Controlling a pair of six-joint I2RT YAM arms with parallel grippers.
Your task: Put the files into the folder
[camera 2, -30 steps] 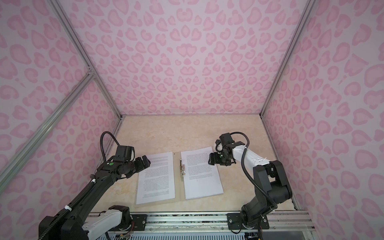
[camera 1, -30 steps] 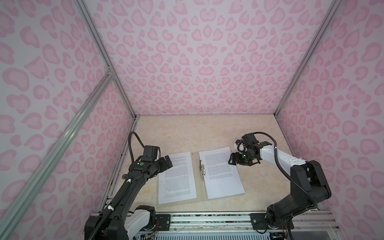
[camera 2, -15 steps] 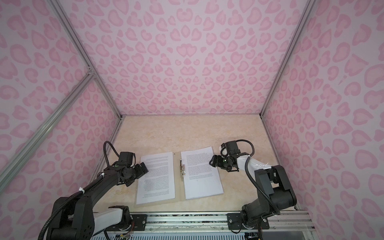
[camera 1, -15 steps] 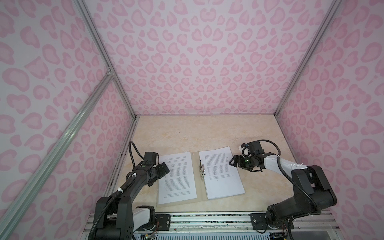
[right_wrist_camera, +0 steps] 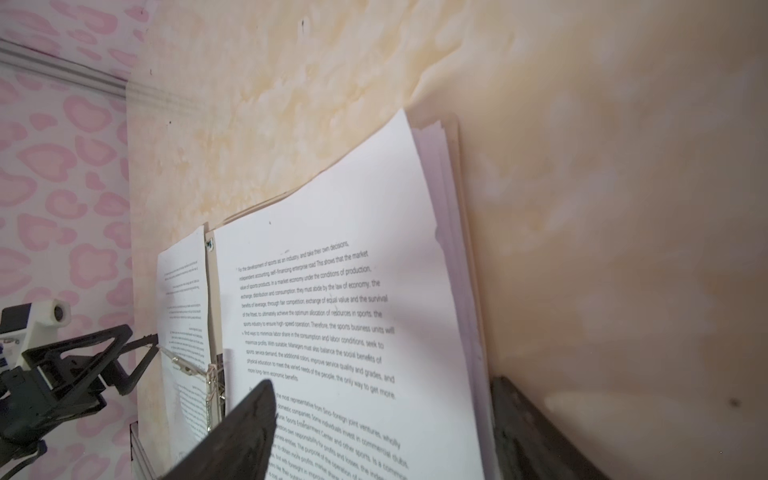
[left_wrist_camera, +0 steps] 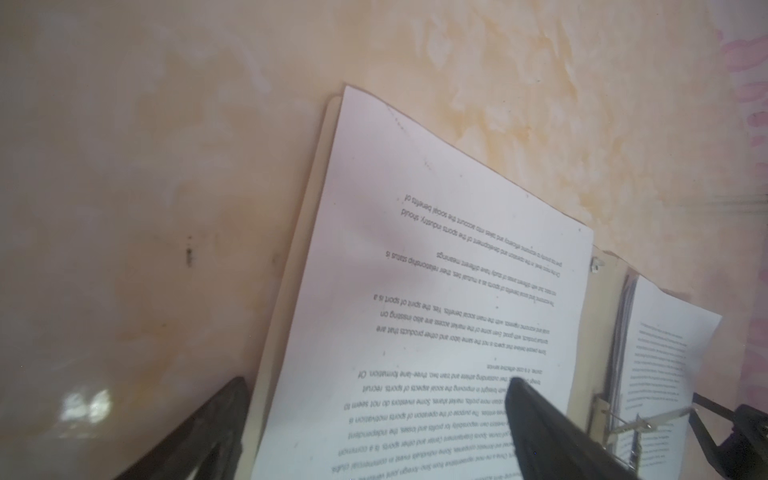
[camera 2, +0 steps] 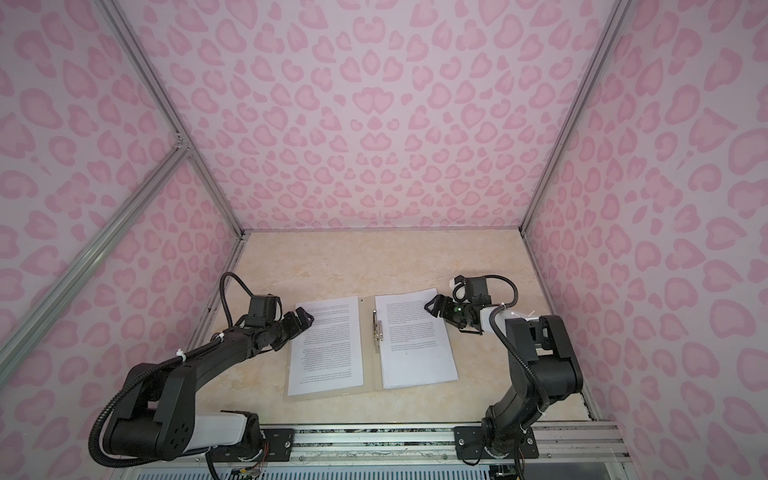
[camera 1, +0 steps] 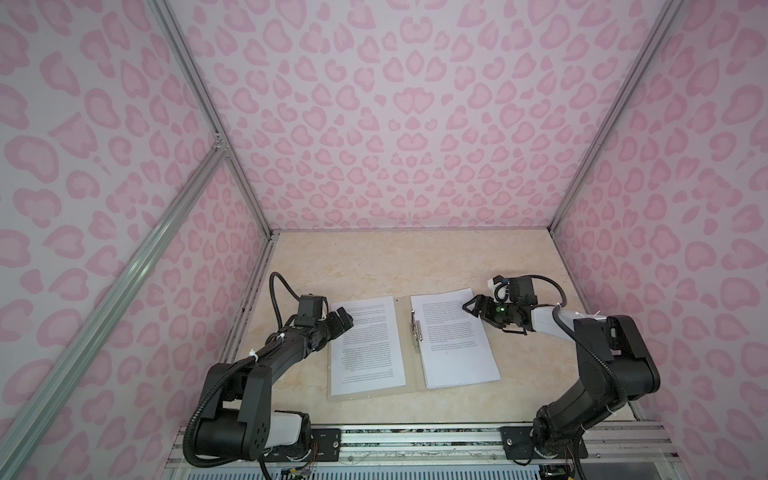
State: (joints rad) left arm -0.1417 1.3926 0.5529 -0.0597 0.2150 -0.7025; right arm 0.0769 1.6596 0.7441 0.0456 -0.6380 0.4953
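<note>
The folder (camera 1: pixel 409 365) (camera 2: pixel 372 374) lies open and flat on the table, its metal clip (camera 1: pixel 415 332) (camera 2: pixel 377 330) along the spine. One printed sheet (camera 1: pixel 365 345) (left_wrist_camera: pixel 436 249) of the files lies on its left cover. A stack of several sheets (camera 1: pixel 455 340) (right_wrist_camera: pixel 332 291) lies on the right cover. My left gripper (camera 1: pixel 343 318) (left_wrist_camera: pixel 378 380) is open, low over the left sheet's far outer corner, one finger over the paper and one beyond the folder's edge. My right gripper (camera 1: pixel 471 305) (right_wrist_camera: pixel 382 382) is open and straddles the stack's far outer edge the same way.
The marbled beige table (camera 1: pixel 407 262) runs back to pink patterned walls on three sides. An aluminium rail (camera 1: pixel 415 432) carries both arm bases along the front edge. The left wall's foot (camera 1: pixel 249 307) is close behind the left arm.
Both arms have sunk lower towards the table and stretched flatter, with the grippers staying at the outer far corners of the pages. The sheets and folder have shifted slightly to the right and back.
</note>
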